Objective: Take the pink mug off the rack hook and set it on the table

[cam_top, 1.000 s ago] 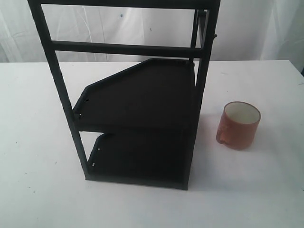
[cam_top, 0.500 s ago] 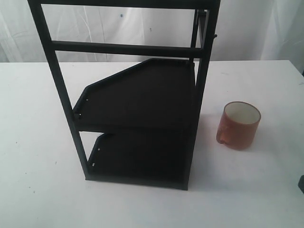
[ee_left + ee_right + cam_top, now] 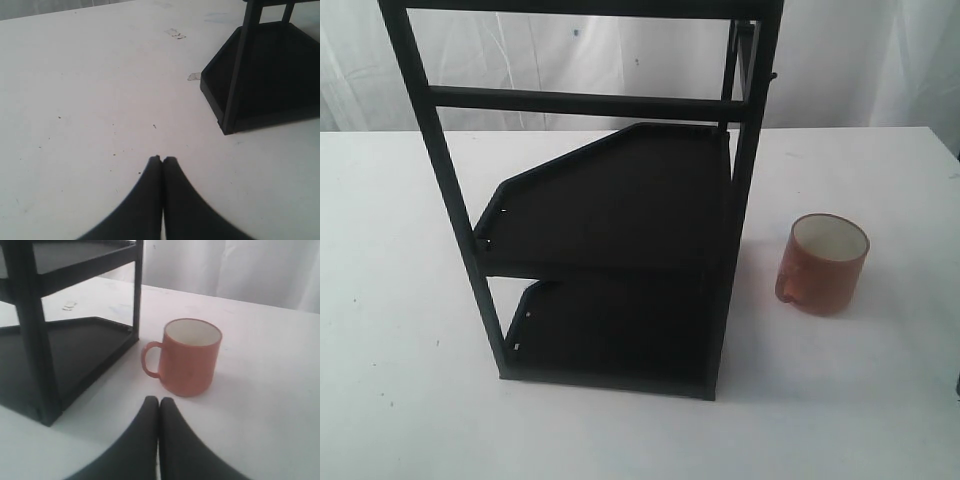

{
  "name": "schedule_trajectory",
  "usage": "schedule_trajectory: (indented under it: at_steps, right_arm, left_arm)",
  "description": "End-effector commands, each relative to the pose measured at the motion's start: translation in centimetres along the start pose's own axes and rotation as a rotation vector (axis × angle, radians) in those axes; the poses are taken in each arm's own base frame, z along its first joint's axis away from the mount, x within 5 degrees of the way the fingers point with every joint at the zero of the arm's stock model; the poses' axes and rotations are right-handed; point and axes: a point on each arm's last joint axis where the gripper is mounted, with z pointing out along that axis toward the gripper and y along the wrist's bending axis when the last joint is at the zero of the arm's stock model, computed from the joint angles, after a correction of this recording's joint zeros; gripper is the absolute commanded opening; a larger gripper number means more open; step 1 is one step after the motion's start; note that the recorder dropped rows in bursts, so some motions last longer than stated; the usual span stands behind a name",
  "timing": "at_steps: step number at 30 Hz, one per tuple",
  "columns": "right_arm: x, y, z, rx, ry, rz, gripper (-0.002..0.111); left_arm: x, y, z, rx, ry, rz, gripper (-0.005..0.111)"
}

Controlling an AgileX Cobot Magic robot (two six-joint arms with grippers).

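Observation:
The pink mug (image 3: 823,264) stands upright on the white table (image 3: 860,400), right of the black rack (image 3: 610,200), its cream inside showing. The hook (image 3: 774,73) is a tiny bare peg on the rack's upper right post. In the right wrist view the mug (image 3: 191,357) sits a short way beyond my right gripper (image 3: 159,401), handle toward the rack (image 3: 65,350); the gripper is shut on nothing and apart from the mug. My left gripper (image 3: 163,160) is shut and empty above the bare table (image 3: 90,100), near the rack's base (image 3: 260,80).
A white curtain (image 3: 860,60) hangs behind the table. Small scraps of tape (image 3: 194,76) lie on the tabletop by the rack's foot. The rack's two dark shelf trays (image 3: 620,200) hold nothing.
A dark bit of the right arm showed at the exterior view's lower right edge half a second ago and has nearly slipped out of view. The mug and rack have not moved.

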Motion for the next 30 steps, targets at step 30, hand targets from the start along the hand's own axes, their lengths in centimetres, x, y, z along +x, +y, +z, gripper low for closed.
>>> schedule_trajectory:
  at_steps: [30]
  right_arm:
    - [0.55, -1.05, -0.13, 0.208, 0.046, 0.053, 0.000]
  left_arm:
    - [0.14, 0.01, 0.02, -0.003, 0.002, -0.008, 0.000]
